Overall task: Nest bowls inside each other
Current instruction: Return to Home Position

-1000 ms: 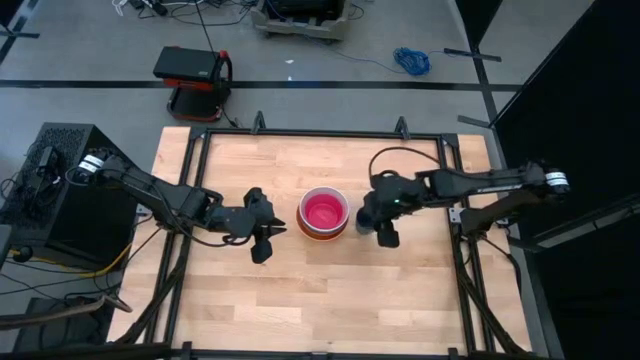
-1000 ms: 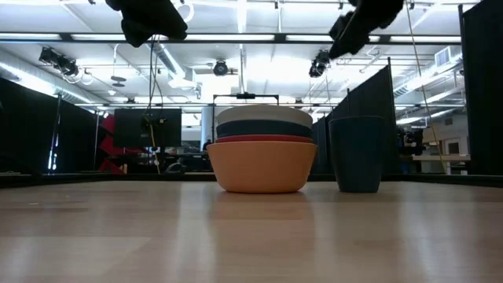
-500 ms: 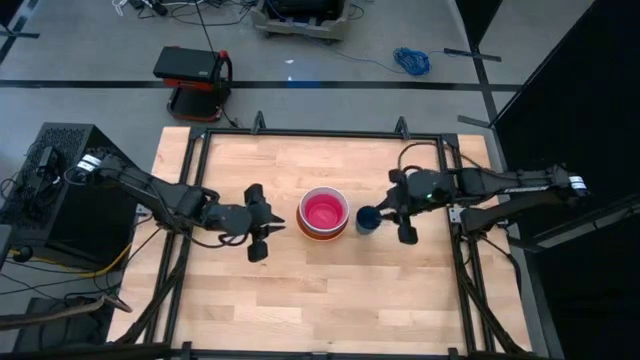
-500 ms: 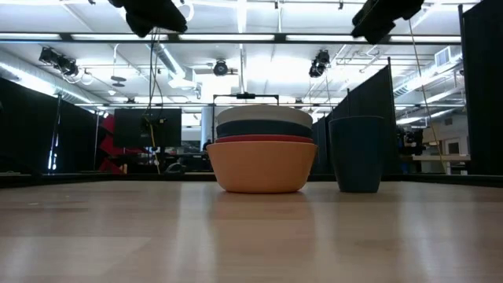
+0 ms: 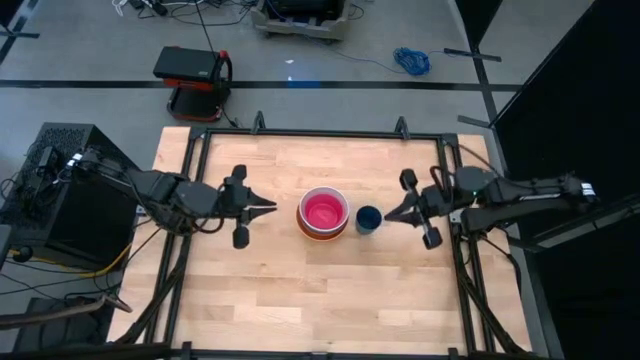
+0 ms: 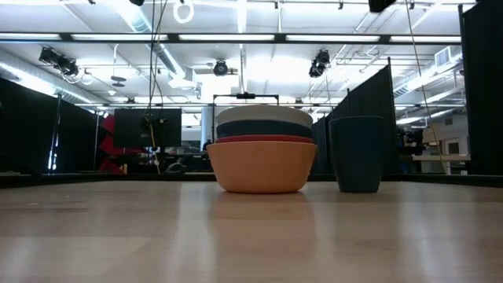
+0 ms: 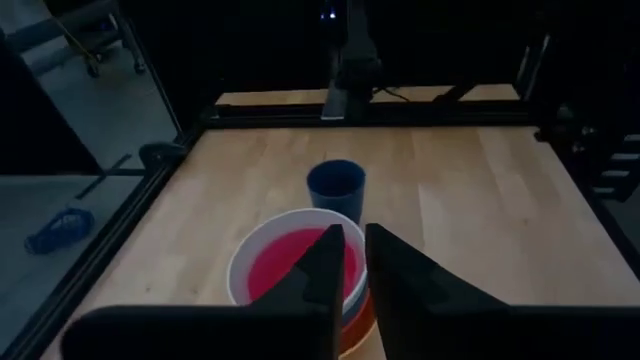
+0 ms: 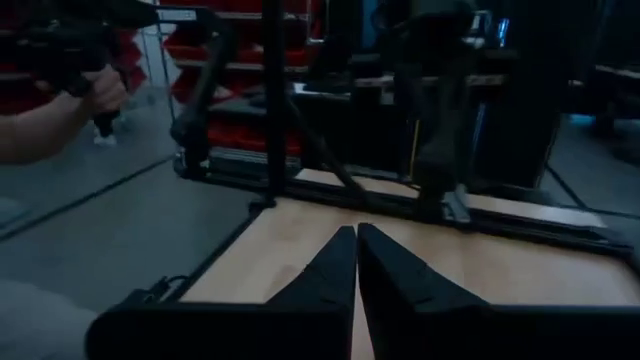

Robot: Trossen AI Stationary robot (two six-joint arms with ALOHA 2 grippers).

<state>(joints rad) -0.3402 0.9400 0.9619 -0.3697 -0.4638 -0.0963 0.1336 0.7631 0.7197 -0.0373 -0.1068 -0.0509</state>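
Observation:
A stack of nested bowls (image 5: 323,212) rests by its base on the middle of the table. The low view shows the stack (image 6: 261,161) as orange outermost, then red-orange, teal and white; from above, pink shows inside. The tall dark blue cup (image 5: 368,219) stands upright on the wood just right of the stack, apart from it. My left gripper (image 5: 272,208) hovers left of the stack, pointing at it, fingers together but for a narrow slit (image 7: 352,232). My right gripper (image 5: 388,214) hovers level to the right of the blue cup, shut (image 8: 356,230), holding nothing.
A black metal frame (image 5: 196,180) runs round the wooden table. Bare wood lies toward the near edge (image 5: 320,300). A red and black case (image 5: 193,75) sits on the floor beyond the far edge. A person's hand (image 8: 60,110) shows beyond the table in the right wrist view.
My right gripper has drawn back from above the blue cup toward the table's right edge and tipped from pointing down to level. My left gripper has risen, rolled and pulled back a little toward the left edge. Stack and blue cup have stayed put.

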